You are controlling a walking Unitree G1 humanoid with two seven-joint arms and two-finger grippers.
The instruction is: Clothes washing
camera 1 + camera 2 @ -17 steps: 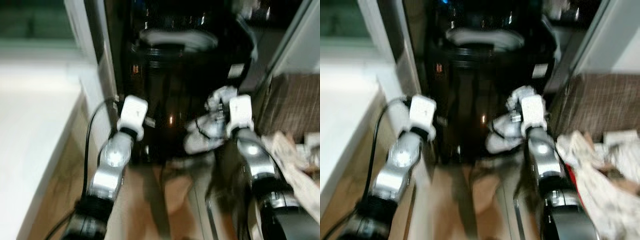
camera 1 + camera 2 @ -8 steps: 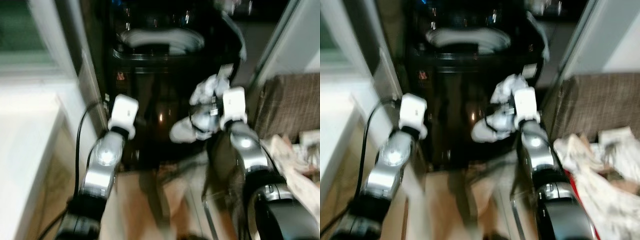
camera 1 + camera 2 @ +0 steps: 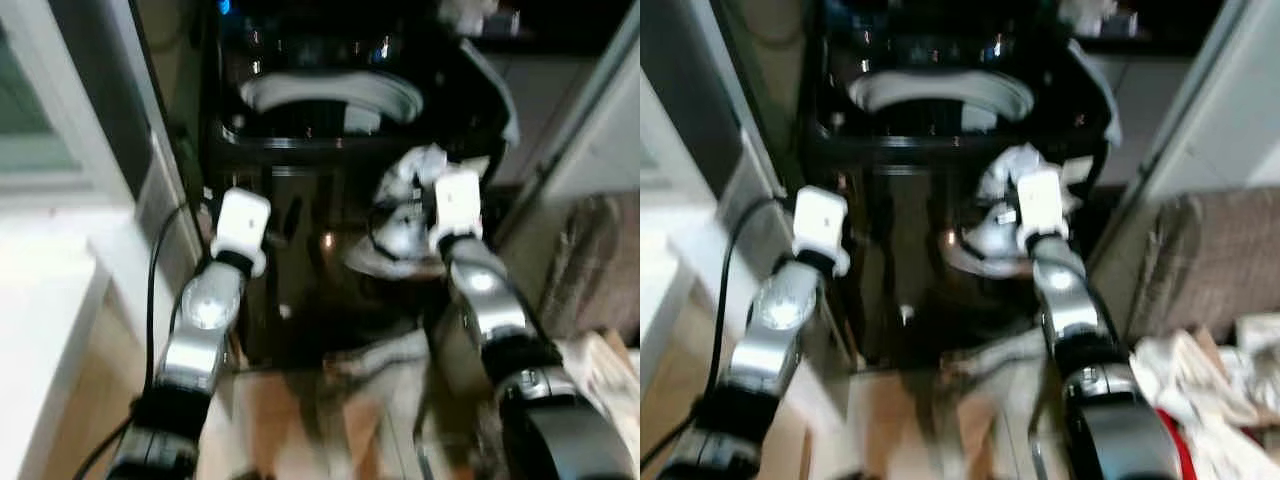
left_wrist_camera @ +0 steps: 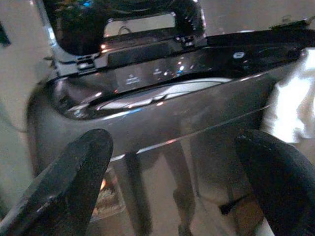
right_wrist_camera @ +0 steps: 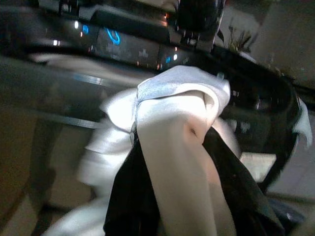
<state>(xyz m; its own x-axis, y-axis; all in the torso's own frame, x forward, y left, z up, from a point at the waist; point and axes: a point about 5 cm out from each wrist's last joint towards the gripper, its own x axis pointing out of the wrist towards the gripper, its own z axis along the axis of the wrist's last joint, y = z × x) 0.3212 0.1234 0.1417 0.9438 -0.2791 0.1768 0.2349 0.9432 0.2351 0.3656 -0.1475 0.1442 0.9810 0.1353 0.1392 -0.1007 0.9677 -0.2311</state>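
Washing machine (image 4: 162,113) control panel (image 5: 123,46): glowing blue and white symbols, too blurred to read.
Other text or labels: none legible.

Dim, motion-blurred pics; glare on glossy washer (image 3: 320,250).

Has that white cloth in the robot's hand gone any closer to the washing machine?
Yes. The white cloth in the right gripper has risen nearer the washing machine's open top.
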